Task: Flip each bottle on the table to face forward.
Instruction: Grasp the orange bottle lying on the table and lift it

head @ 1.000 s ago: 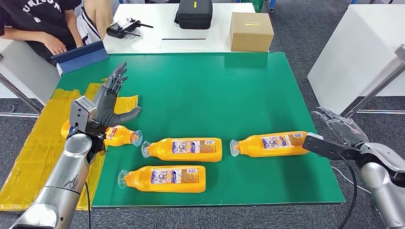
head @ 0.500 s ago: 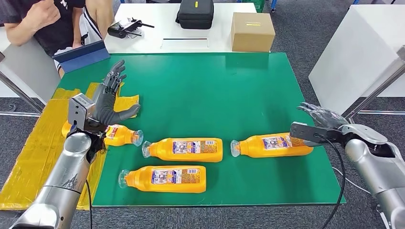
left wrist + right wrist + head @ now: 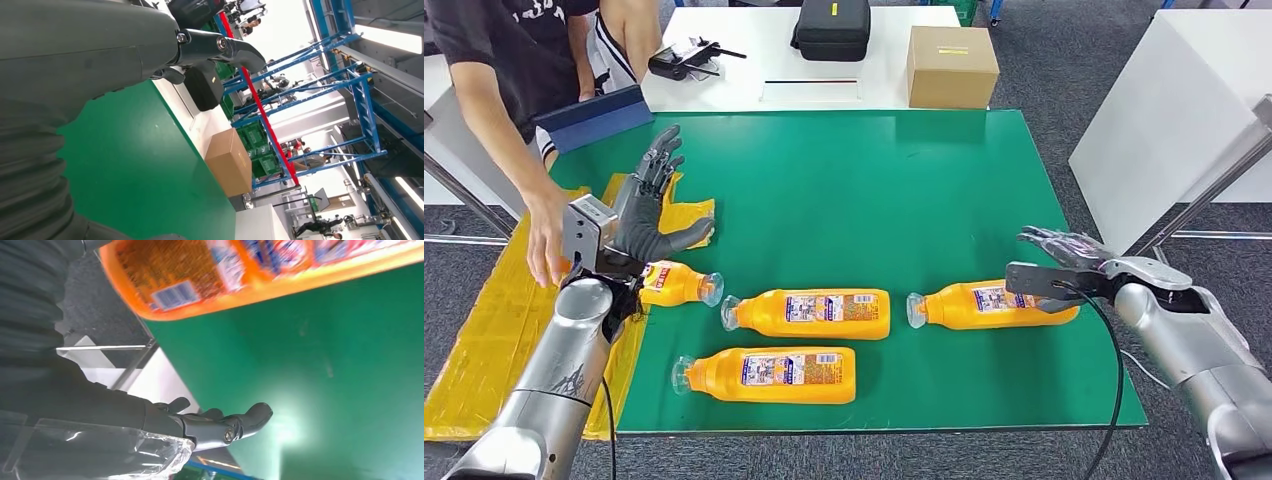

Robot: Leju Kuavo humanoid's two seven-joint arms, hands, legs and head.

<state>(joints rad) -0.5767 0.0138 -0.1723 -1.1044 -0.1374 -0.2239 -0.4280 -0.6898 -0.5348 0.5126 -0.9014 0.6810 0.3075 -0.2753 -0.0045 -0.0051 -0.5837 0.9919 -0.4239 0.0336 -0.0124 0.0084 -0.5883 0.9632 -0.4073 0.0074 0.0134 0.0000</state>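
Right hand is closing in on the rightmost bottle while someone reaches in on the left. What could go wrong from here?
1. The right hand is open at the base end of the right bottle, which lies near the mat's right edge; a nudge rather than a grip could roll it off.
2. A person's hand is right beside the left hand and the left bottle; moving that arm now could strike it.
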